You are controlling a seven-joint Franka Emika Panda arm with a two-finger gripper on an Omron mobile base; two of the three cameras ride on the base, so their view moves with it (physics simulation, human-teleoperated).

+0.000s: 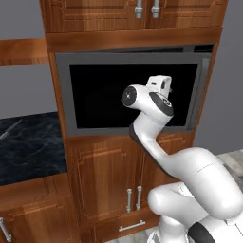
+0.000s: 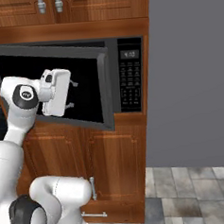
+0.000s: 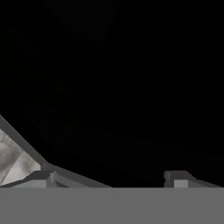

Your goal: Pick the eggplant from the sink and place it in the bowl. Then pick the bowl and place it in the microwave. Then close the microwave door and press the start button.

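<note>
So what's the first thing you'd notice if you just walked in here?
Probably the big white robot arm reaching up, with its tool right in front of the microwave door. That wide door, with its dark glass, is almost closed but stands out a little from the microwave. Next to it on the right is the black keypad, set among brown wooden cabinets.

Even, soft rendered light with faint shadows and slight blur; the microwave door [image 1: 133,92] glass reads pure black.
</note>
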